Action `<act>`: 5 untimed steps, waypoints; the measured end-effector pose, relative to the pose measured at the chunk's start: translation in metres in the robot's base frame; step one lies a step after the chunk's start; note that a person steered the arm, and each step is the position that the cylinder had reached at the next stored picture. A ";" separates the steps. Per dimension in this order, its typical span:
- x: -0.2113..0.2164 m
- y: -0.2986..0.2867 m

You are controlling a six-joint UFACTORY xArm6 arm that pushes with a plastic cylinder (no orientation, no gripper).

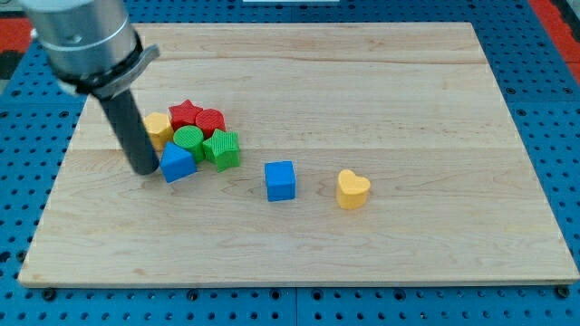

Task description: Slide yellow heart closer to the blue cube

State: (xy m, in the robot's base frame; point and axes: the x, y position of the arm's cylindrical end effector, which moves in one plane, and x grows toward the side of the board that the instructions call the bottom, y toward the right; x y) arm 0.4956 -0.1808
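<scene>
**Yellow heart sits just right of blue cube on wooden board**

The yellow heart (352, 189) lies near the blue cube (280, 180), apart from it, toward the view's right. The arm's rod carries no jaws; its tip (145, 169) rests at the view's left, touching or just beside a blue triangular block (177, 164). That block fronts a cluster: a green cylinder (188, 139), a green ridged block (222, 148), a red star (186, 114), another red block (211, 120) and a yellow block (158, 128). The wooden board (408, 81) lies on blue pegboard (553, 81).
</scene>
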 end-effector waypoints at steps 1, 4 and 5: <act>0.097 0.079; 0.034 0.276; 0.019 0.201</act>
State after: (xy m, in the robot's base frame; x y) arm 0.5143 0.0206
